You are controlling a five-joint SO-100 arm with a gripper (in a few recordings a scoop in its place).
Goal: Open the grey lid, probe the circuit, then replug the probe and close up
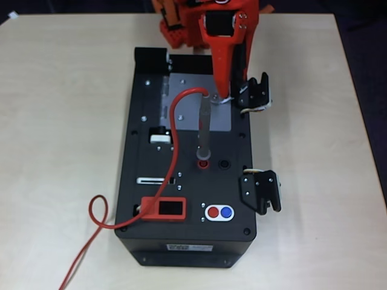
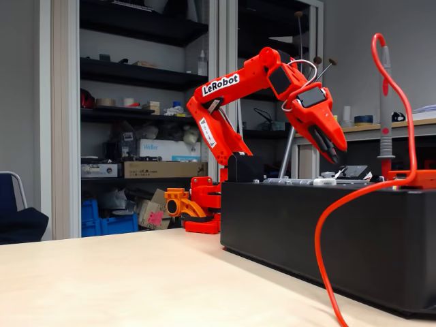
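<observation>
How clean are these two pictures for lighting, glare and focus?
Overhead view: even light, soft focus, mild glare on the grey lid. Fixed view: the arm and tool are sharp; the near red cable and the probe look slightly soft.

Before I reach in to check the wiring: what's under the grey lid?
The grey lid lies shut on the black box; whatever is beneath is covered. The probe stands in the red socket.

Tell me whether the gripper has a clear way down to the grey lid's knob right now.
Probably yes. The gripper hangs just above the closed grey lid; the probe stands upright in its red socket nearby, so the approach looks tight. I cannot make out the knob.
</observation>
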